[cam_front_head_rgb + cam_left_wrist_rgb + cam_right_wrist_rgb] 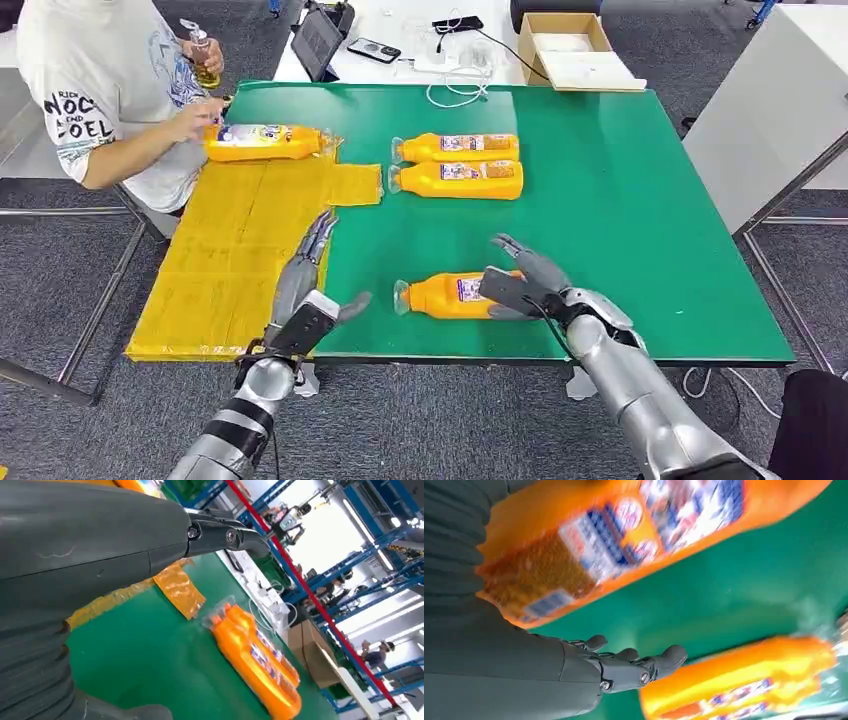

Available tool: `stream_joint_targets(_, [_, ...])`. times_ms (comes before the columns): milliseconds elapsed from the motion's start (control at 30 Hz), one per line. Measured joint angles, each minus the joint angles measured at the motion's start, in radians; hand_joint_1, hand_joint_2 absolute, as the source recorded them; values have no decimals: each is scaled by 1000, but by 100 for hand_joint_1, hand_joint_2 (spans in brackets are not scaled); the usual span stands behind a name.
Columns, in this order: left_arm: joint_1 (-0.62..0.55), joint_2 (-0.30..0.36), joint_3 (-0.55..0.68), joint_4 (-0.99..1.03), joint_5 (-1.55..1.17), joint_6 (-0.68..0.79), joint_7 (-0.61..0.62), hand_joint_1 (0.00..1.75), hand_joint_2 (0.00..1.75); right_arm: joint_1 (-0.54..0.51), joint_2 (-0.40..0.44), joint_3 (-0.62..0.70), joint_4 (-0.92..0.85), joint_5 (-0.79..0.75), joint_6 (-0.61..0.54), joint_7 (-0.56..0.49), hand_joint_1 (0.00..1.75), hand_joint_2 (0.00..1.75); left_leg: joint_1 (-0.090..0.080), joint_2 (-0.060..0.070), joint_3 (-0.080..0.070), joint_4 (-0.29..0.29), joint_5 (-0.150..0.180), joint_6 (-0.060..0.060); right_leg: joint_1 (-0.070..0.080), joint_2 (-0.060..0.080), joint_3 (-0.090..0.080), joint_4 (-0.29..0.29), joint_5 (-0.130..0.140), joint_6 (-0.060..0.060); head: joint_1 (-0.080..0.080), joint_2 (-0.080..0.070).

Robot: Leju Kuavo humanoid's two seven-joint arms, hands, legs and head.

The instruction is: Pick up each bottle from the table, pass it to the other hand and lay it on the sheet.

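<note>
Head view: one bottle point(262, 142) on sheet point(215, 270), three left on worktop point(620, 200), right hand point(525, 285) spread at nearest point(450, 296), left hand point(305, 290) spread, empty.

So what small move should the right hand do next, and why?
Probably close the right hand around the nearest bottle and lift it. The hand is already at the bottle's base, fingers apart, and the bottle lies on the table. The left hand waits open nearby.
</note>
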State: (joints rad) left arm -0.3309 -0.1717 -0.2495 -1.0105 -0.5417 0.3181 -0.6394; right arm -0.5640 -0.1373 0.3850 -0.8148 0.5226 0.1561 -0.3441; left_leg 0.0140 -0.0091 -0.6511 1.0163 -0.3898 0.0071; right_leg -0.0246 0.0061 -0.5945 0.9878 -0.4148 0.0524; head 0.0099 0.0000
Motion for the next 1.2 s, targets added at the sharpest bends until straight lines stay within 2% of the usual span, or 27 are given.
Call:
stream_joint_targets(300, [-18,-6,-16,40,16,-8,0,0,175,-32,-26,88,11,-67,70,-26,0,175,0,-1,-1,0,0,0,0,0,0,0,0,0,0,0])
stream_joint_targets(1000, [-43,-10,-16,104,58,-14,2,0,175,-22,-164,215,11,-73,74,21,0,175,0,-1,-1,0,0,0,0,0,-1,0,0,0,0,0])
stream_joint_targets(1200, [-46,-14,-16,115,64,-25,10,0,175,-12,-174,251,19,-37,33,64,3,175,0,0,0,0,0,0,0,0,-1,0,0,0,0,0])
